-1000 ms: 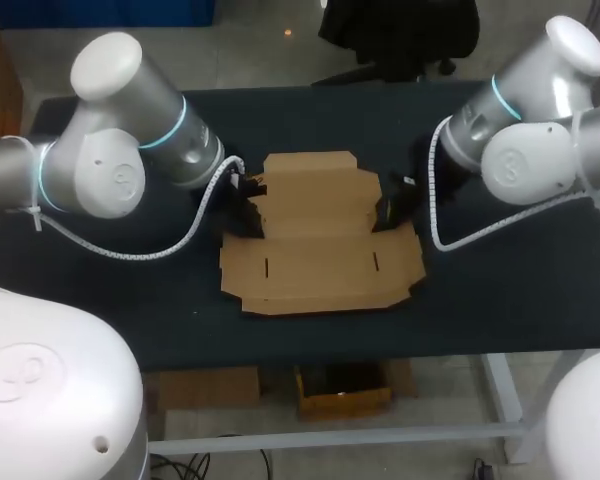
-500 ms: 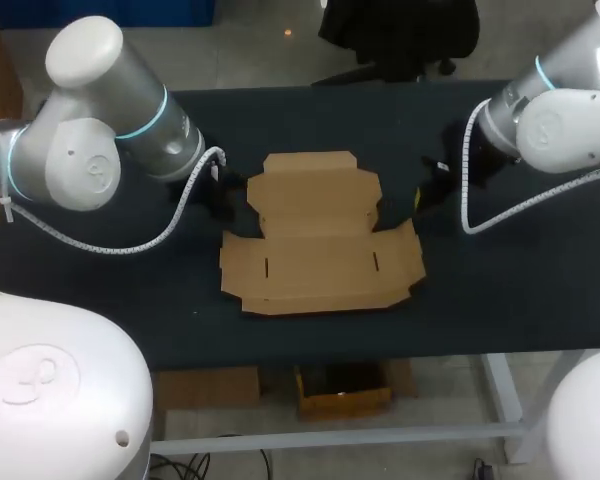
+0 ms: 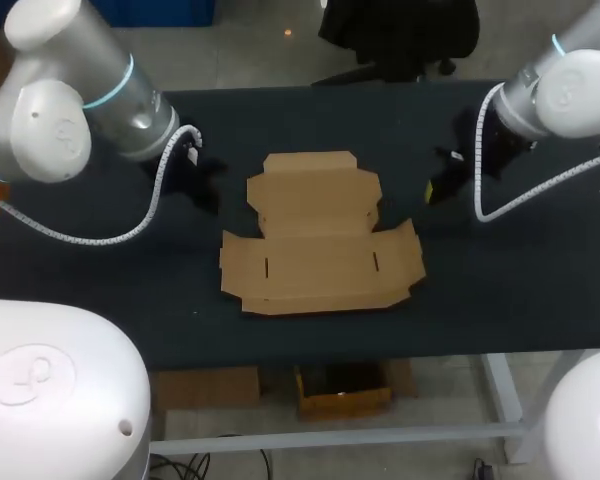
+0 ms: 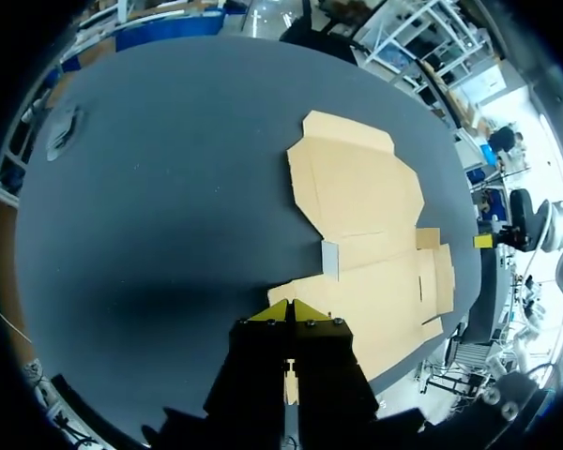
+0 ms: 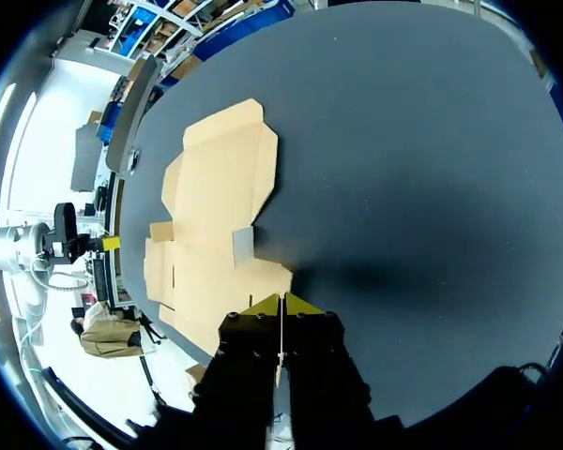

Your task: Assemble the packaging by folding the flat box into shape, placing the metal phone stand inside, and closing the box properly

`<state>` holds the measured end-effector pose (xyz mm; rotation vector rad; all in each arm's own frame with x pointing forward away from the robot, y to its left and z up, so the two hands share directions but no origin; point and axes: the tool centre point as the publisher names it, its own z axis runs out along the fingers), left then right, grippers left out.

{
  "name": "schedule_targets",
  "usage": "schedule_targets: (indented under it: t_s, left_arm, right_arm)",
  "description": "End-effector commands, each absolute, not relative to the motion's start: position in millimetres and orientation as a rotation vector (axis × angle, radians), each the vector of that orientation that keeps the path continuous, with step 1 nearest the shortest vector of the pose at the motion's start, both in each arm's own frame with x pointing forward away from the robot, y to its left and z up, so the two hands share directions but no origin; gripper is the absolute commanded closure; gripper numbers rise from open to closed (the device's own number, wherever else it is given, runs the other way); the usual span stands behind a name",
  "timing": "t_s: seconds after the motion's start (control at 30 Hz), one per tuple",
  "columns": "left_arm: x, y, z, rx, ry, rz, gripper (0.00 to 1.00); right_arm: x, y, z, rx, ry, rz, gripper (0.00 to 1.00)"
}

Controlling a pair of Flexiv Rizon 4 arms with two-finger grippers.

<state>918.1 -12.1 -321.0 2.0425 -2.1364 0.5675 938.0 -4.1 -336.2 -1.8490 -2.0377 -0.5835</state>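
Observation:
The flat brown cardboard box (image 3: 315, 235) lies unfolded in the middle of the dark table (image 3: 310, 120). My left gripper (image 3: 204, 188) hangs shut and empty off the box's left side, clear of the card. My right gripper (image 3: 432, 192) is likewise shut and empty off its right side. In the left wrist view the shut yellow tips (image 4: 294, 309) sit just short of the box (image 4: 366, 225). The right wrist view shows its shut tips (image 5: 281, 303) at the edge of the box (image 5: 216, 206). A metal phone stand is visible in both wrist views.
Bare dark tabletop (image 3: 520, 290) surrounds the box on every side. The table's front edge (image 3: 380, 355) runs a little below the box. The white cables along both arms hang above the table beside each gripper.
Both arms have drawn back from the box's sides, the left one leftward and the right one rightward. The box stays flat and in place.

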Motion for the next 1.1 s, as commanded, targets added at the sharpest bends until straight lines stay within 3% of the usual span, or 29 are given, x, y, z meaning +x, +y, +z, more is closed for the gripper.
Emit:
schedule_targets:
  t_s: [0.03, 1.1]
  left_arm:
    - [894, 2, -309, 2.034, -2.134, 0.589, 1.00]
    - [779, 4, -337, 2.018, -2.097, 0.566, 1.00]
  right_arm:
    - [912, -12, -316, -1.870, -2.054, -0.584, 1.00]
    - [797, -28, -338, -1.897, -2.026, -0.536, 1.00]
